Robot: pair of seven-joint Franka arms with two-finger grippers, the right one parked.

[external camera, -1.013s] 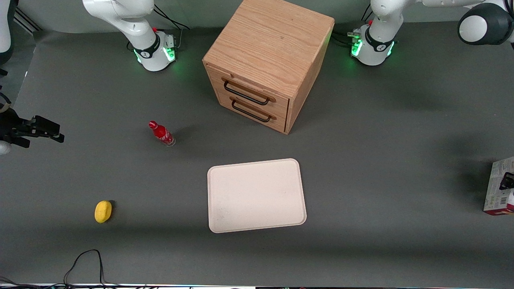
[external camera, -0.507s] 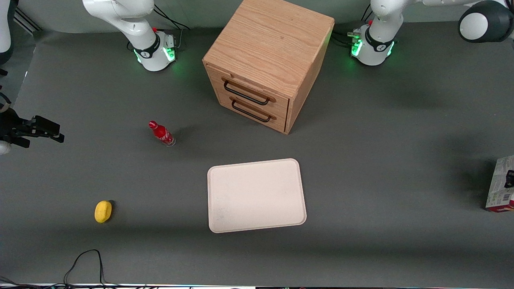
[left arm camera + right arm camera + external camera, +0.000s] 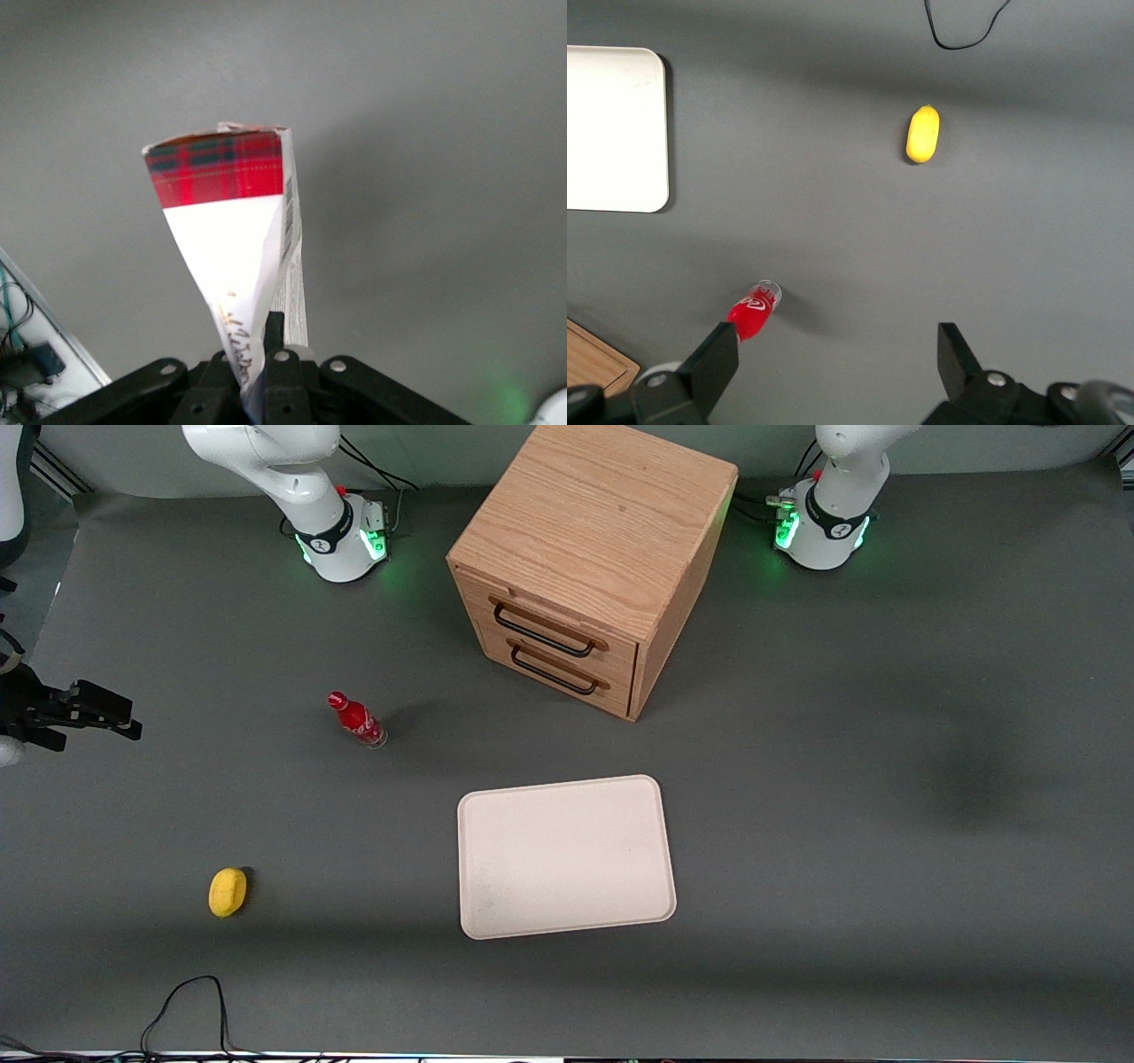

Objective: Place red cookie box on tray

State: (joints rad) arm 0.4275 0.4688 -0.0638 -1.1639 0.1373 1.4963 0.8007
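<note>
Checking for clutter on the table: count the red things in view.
2. The red cookie box hangs shut in the end effector above bare table; the red bottle stands between cabinet and lemon.

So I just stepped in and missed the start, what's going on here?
The left arm's pincer is shut on the red cookie box, holding it off the grey table; both are out of the front view. The tray lies bare in front of the wooden drawer cabinet, so the box is not yet placed. A small red bottle and a yellow object sit toward the parked arm's end.
</note>
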